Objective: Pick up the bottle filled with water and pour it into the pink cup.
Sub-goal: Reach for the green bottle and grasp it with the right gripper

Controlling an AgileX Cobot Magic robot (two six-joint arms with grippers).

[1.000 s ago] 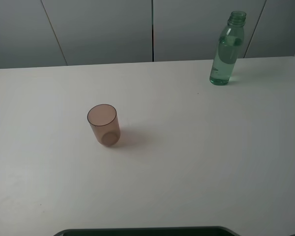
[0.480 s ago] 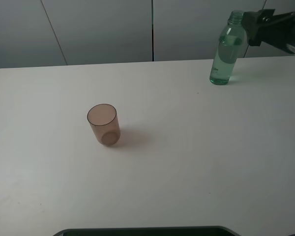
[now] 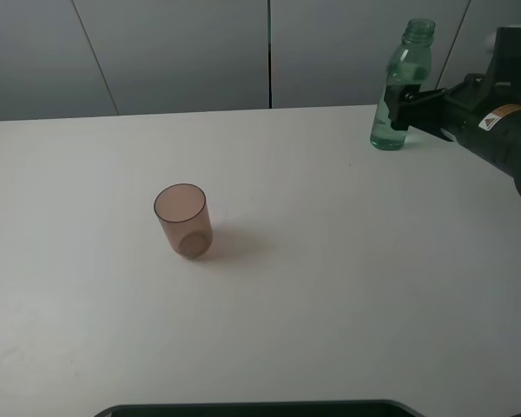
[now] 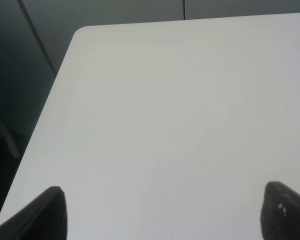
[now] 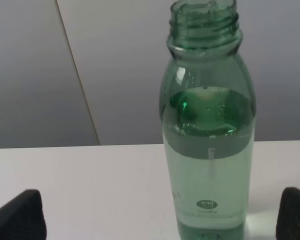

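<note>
I see the bottle (image 5: 207, 150) upright on the worktop (image 5: 90, 190), uncapped, partly full, between my wide-apart fingers (image 5: 20, 215), untouched.

Overhead: the right arm (image 3: 504, 130) runs off the right edge, so only the forearm and the right gripper (image 3: 399, 106) show. One finger covers part of the bottle (image 3: 408, 61), and I can't tell from there whether it touches. In the right wrist view both fingertips (image 5: 20, 217) are clipped at the frame's corners, the bottle's base is cut by the edge, and the small print (image 5: 206, 204) is unreadable. The sticker (image 3: 492, 121) on the arm is too small to read. Of the left gripper (image 4: 162, 215), only two dark, blurred tips show at the frame's edge. Also a dark strip (image 3: 260, 408) at the overhead view's bottom edge, cut off — can't identify.
</note>
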